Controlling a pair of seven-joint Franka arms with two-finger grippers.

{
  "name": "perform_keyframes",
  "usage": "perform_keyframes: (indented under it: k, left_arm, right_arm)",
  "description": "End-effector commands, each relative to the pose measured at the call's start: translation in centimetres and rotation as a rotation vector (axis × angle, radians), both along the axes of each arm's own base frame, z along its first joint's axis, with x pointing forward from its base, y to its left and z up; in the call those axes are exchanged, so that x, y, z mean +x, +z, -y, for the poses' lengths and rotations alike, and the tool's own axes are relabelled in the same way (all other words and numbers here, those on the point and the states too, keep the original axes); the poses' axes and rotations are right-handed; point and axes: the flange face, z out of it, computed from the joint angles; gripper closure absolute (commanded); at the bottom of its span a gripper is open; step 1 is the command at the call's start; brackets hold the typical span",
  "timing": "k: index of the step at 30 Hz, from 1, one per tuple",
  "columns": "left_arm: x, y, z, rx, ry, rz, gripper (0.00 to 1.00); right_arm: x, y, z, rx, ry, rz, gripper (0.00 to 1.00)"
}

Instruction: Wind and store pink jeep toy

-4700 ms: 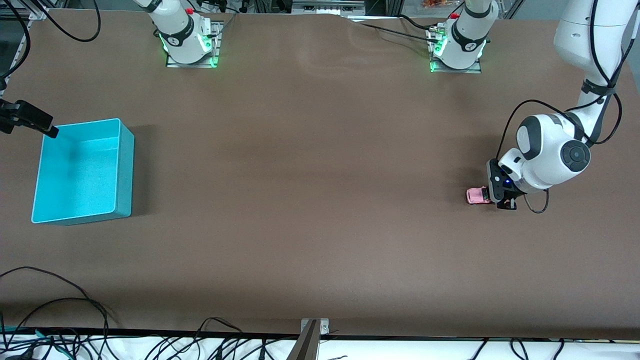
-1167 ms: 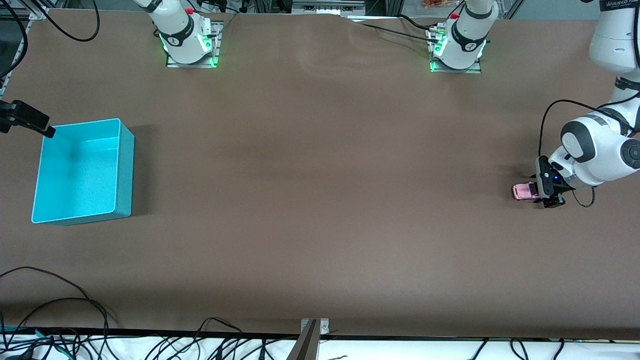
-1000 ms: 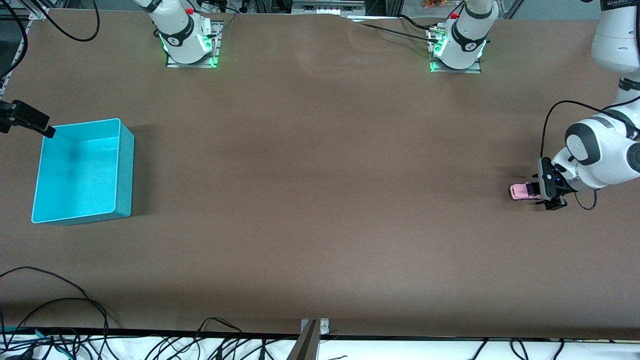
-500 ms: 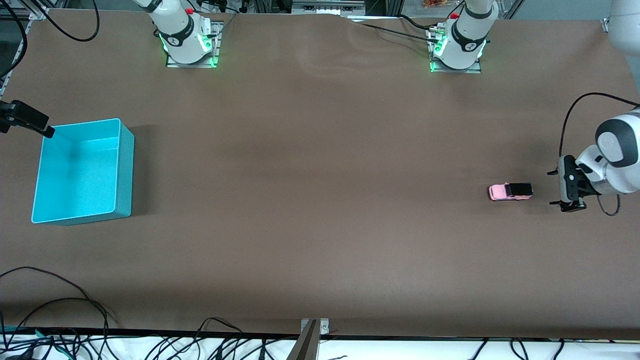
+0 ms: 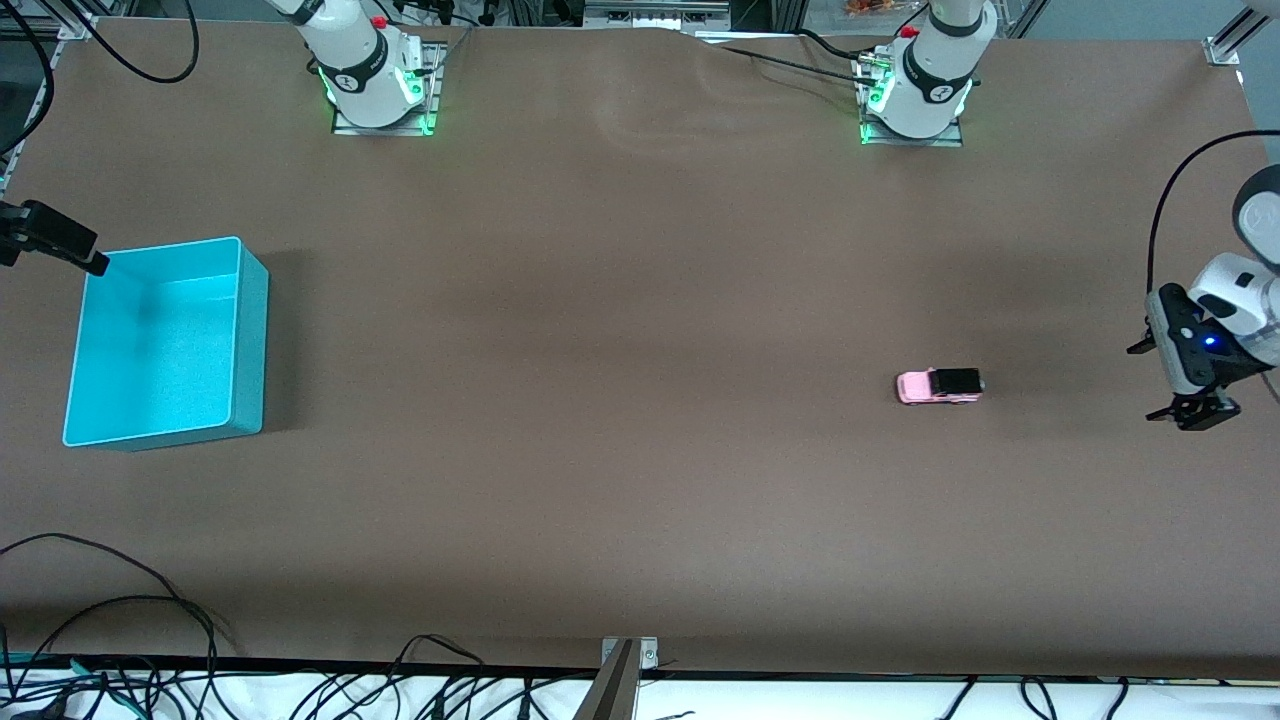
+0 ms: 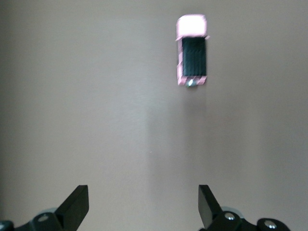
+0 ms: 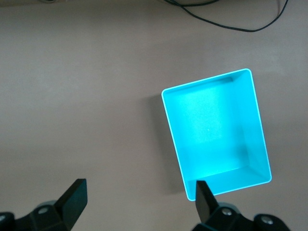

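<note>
Released since the earlier frame, the jeep [image 5: 939,386] has rolled away from the left claw [image 5: 1192,412] toward the bin [image 5: 165,342], while that claw has drawn back, fingers spread and empty. Jeep now sits on open table, well apart from the left claw. Right claw [image 5: 98,262], spread, waits over the bin's rim. Risk: the wound spring may run out short, or the jeep veer off line, leaving it far from both claws.

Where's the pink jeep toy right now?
The pink jeep toy sits free on the brown table, toward the left arm's end, apart from the open left gripper.
</note>
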Motion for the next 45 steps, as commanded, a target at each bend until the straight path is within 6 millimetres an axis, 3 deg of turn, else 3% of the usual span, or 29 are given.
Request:
perform_keyframes:
  k: [1, 7, 19, 32, 38, 45]
  left_arm:
    - [-0.9, 2.6, 0.1, 0.000, 0.175, 0.021, 0.00]
    - [-0.1, 5.7, 1.8, 0.016, 0.188, 0.108, 0.00]
    - [-0.5, 8.4, 2.6, 0.009, 0.240, 0.152, 0.00]
    - [-0.8, 9.3, 2.9, -0.006, 0.275, 0.168, 0.00]
    - [-1.3, 10.6, 3.2, -0.036, 0.485, 0.171, 0.00]
    - [-1.8, 12.0, 5.7, -0.027, 0.552, 0.156, 0.00]
  right_arm:
    - [-0.2, 0.9, 0.2, -0.010, -0.003, 0.006, 0.00]
    - [-0.2, 0.9, 0.2, -0.010, -0.003, 0.006, 0.00]
    - [-0.2, 0.9, 0.2, -0.010, -0.004, 0.006, 0.00]
    - [-0.2, 0.9, 0.3, -0.011, -0.010, 0.012, 0.00]
    - [-0.2, 1.0, 0.8, -0.012, -0.019, 0.014, 0.00]
    - [-0.3, 0.9, 1.0, -0.011, -0.023, 0.006, 0.00]
